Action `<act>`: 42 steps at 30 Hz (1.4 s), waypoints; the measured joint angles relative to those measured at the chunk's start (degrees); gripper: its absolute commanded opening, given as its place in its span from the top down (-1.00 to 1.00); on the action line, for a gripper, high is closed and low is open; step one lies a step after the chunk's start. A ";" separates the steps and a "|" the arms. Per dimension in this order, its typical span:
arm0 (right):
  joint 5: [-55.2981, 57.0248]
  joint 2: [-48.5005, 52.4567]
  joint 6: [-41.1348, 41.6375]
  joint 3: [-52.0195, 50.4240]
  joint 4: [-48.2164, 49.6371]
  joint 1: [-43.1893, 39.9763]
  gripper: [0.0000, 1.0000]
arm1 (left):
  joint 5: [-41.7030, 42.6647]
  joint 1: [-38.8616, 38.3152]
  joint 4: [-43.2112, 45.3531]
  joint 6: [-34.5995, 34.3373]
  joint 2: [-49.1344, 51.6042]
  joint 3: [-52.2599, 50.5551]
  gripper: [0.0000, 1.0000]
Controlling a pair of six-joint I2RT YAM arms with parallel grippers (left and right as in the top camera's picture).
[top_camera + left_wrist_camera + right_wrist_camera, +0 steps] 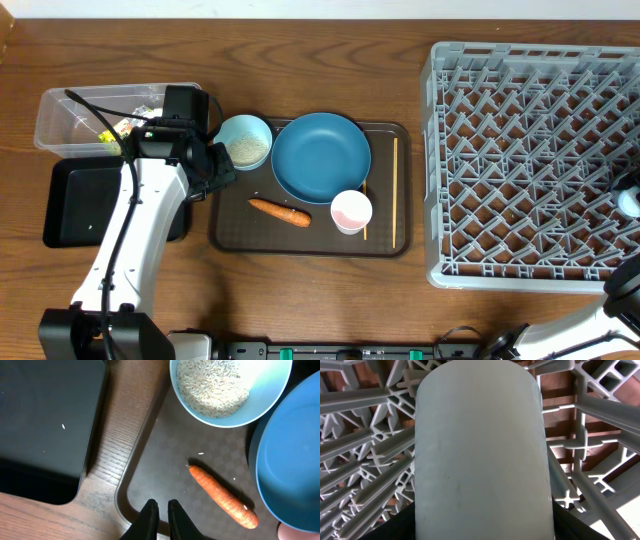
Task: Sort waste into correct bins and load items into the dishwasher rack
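Note:
My left gripper (160, 510) is shut and empty, well above the left end of the brown serving tray (160, 455), left of the orange carrot (222, 496). The pale-blue bowl (265, 390) holds white rice (212, 382), and the big blue dish (295, 460) lies to the right. Overhead I see the carrot (280, 211), bowl (245, 140), dish (320, 155), pink cup (351, 211) and chopsticks (394, 190). My right gripper (480, 527) holds the light-blue cup (480, 445) over the grey dishwasher rack (365, 445), at the rack's right edge (628, 200).
The clear tub (60, 115) at the back left holds a yellow wrapper (120, 127) and white tissue. The black tray (85, 200) lies in front of it, partly under my left arm. The rack (520, 150) fills the right side.

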 measured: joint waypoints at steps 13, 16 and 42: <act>-4.92 0.00 -0.04 -0.11 3.10 -0.57 -0.73 | 0.00 0.00 -0.09 0.00 0.00 0.00 0.77; -6.56 -0.15 -0.04 -0.04 2.99 -0.57 -0.74 | -0.02 0.00 -0.09 0.07 0.00 0.00 0.45; -11.37 -24.65 -12.85 -0.11 -16.06 30.18 -0.98 | 9.73 -12.98 2.16 0.02 0.00 0.00 -0.49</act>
